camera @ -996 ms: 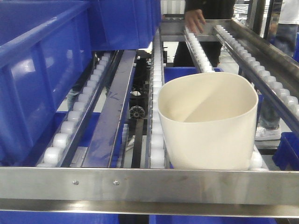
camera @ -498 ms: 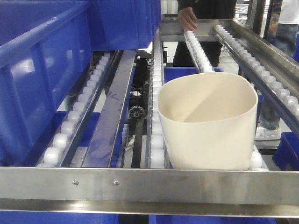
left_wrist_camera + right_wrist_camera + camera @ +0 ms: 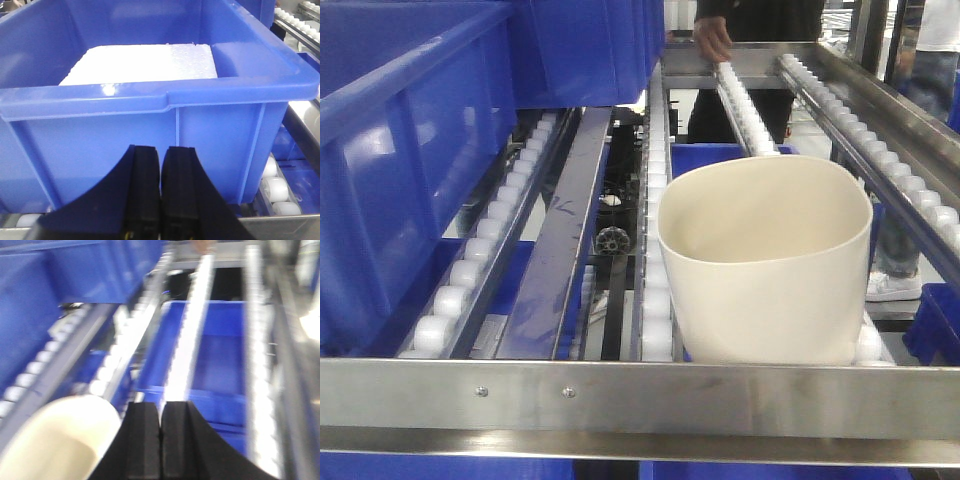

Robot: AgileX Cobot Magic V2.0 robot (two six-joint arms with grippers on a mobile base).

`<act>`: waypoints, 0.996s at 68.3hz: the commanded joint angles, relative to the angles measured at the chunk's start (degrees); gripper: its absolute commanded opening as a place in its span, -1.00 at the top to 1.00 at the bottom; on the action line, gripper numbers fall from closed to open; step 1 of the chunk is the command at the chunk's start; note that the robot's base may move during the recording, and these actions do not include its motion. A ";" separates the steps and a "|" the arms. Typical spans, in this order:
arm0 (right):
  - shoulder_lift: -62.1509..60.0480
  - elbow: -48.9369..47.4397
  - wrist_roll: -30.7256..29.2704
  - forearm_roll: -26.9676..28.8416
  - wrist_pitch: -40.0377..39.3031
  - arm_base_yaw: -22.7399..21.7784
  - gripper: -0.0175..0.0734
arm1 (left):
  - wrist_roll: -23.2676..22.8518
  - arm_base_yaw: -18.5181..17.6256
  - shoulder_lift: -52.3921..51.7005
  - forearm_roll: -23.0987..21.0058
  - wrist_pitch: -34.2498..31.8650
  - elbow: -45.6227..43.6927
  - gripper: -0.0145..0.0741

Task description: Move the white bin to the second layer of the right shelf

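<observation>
White bin (image 3: 765, 265) upright on the roller lanes of the right shelf second layer (image 3: 650, 290), against the front rail (image 3: 640, 395); right end effector (image 3: 160, 440) and left end effector (image 3: 160, 195) pressed together, empty.

white bin (image 3: 765, 270): cream-white | crates (image 3: 410, 150): blue | rollers (image 3: 470, 270): white | front rail (image 3: 640, 395): steel-grey | fingers (image 3: 145, 190): black

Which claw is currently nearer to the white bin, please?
The right claw: it is shut, with the white bin just to its lower left. The left claw, also shut, faces a blue crate instead; no bin shows there.
</observation>
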 commanded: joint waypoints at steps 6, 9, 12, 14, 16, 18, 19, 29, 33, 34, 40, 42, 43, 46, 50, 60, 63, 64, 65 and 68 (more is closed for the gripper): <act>-6.66 5.08 -0.12 -0.14 -4.59 -2.89 0.49 | -0.18 -0.34 -0.81 0.00 -4.90 2.11 0.48; -8.75 7.08 -0.12 -0.14 -4.59 -3.71 0.49 | -0.18 -0.34 -0.81 0.00 -4.90 2.11 0.48; -11.00 8.79 -0.12 -0.09 -4.59 -4.43 0.49 | -0.18 -0.34 -0.81 0.00 -4.90 2.11 0.48; -12.69 10.22 -0.12 -0.09 -4.59 -5.02 0.49 | -0.18 -0.34 -0.81 0.00 -4.90 2.11 0.48; -14.76 11.86 -0.12 -0.09 -4.59 -5.73 0.49 | -0.18 -0.34 -0.81 0.00 -4.90 2.11 0.48; -16.21 12.95 -0.12 -0.09 -4.59 -6.22 0.49 | -0.18 -0.34 -0.81 0.00 -4.90 2.11 0.48; -17.32 13.74 -0.12 -0.09 -4.59 -6.60 0.49 | -0.18 -0.34 -0.81 0.00 -4.90 2.11 0.48; -26.80 19.70 -0.12 -0.03 -4.59 -9.77 0.49 | -0.18 -0.34 -0.81 0.00 -4.90 2.11 0.48; -30.13 19.70 -0.12 -0.03 -1.57 -10.60 0.49 | -0.18 -0.34 -0.81 0.00 -4.90 2.11 0.48; -30.64 19.75 -0.12 -0.03 -1.23 -10.73 0.49 | -0.18 -0.34 -0.81 0.00 -4.90 2.11 0.48; -31.93 19.76 -0.12 -0.03 -0.16 -11.20 0.49 | -0.18 -0.34 -0.81 0.00 -4.90 2.11 0.48; -31.93 19.76 -0.12 -0.03 -0.16 -11.20 0.49 | -0.18 -0.34 -0.81 0.00 -4.90 2.11 0.48; -31.93 19.76 -0.12 -0.03 -0.16 -11.20 0.49 | -0.18 -0.34 -0.81 0.00 -4.90 2.11 0.48; -31.93 19.76 -0.12 -0.03 -0.16 -11.20 0.49 | -0.18 -0.34 -0.81 0.00 -4.90 2.11 0.48; -31.93 19.76 -0.12 -0.03 -0.16 -11.20 0.49 | -0.18 -0.34 -0.81 0.00 -4.90 2.11 0.48; -31.93 19.76 -0.12 -0.03 -0.16 -10.91 0.49 | -0.18 -0.34 -0.81 0.00 -4.90 2.11 0.48; -31.93 19.76 -0.12 -0.03 -0.16 -10.91 0.49 | -0.18 -0.34 -0.81 0.00 -4.90 2.11 0.48; -31.93 19.76 -0.12 -0.03 -0.16 -10.91 0.49 | -0.18 -0.34 -0.81 0.00 -4.90 2.11 0.48; -31.93 19.76 -0.12 -0.03 -0.16 -10.91 0.49 | -0.18 -0.34 -0.81 0.00 -4.90 2.11 0.48; -31.93 19.76 -0.12 -0.03 -0.16 -10.91 0.49 | -0.18 -0.34 -0.81 0.00 -4.90 2.11 0.48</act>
